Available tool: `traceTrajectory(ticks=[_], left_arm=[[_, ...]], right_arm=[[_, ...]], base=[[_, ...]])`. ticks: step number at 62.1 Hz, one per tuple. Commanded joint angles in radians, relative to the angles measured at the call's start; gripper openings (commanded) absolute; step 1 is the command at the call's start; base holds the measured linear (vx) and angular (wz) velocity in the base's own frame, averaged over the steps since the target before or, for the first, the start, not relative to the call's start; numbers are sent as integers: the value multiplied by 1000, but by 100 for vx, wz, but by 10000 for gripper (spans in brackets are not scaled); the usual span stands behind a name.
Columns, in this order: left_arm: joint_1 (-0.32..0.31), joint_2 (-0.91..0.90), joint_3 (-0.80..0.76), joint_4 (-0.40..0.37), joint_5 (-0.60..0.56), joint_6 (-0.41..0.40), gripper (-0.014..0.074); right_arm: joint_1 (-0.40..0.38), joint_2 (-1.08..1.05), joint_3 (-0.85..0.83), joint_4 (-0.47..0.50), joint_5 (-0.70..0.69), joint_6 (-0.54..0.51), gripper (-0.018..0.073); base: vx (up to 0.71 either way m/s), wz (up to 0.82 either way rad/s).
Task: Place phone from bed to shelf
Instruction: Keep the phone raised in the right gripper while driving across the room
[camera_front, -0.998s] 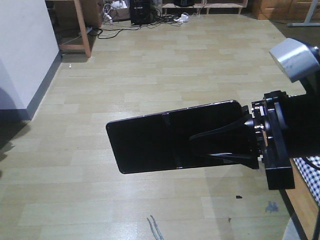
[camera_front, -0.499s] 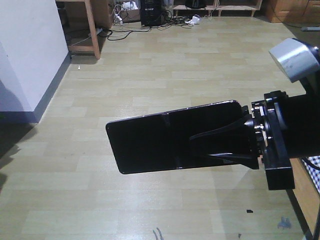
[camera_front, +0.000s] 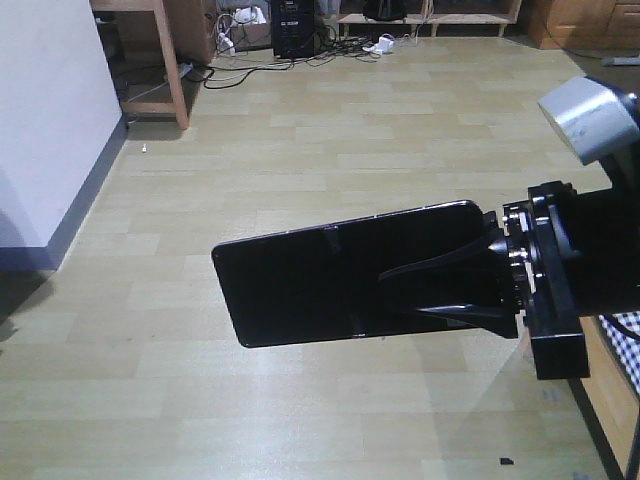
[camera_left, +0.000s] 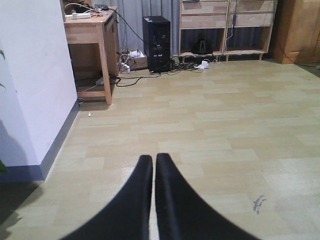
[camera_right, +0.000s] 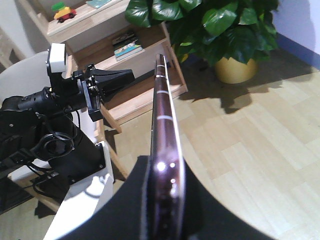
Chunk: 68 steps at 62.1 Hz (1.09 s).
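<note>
My right pincer (camera_front: 400, 292) is clamped on one end of the phone (camera_front: 300, 290), which sticks straight out past the fingertips. My left pincer (camera_left: 154, 159) has both fingers pressed together, gripping nothing. My left arm (camera_right: 45, 105) is stretched out level.

A thin glossy black phone (camera_front: 300, 285) with rounded corners hangs above the floor. Its long side runs left to right, tilted slightly up toward the right, and a faint seam crosses its face. The right gripper (camera_front: 400, 292), black with wedge-shaped fingers, reaches in from the right edge and is clamped on the phone's right end. Below lies a pale wood-plank floor (camera_front: 300, 150). A white wall with grey skirting (camera_front: 50, 120) stands at left. A wooden desk leg (camera_front: 172, 70) and a black computer tower (camera_front: 296, 18) line the far side. Black-and-white checked bed cloth (camera_front: 628, 345) shows at lower right.
</note>
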Motion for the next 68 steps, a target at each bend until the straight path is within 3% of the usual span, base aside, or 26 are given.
traceTrajectory(ticks=[1,68], left_arm=[[-4,-6,2,-9,-73,-4,1],[-4,-6,2,-9,-73,-4,1]], right_arm=[[-3,-21,-26,92,69,-1,-4],[-3,-21,-26,92,69,-1,-4]], base=[[26,-3],[32,-1]])
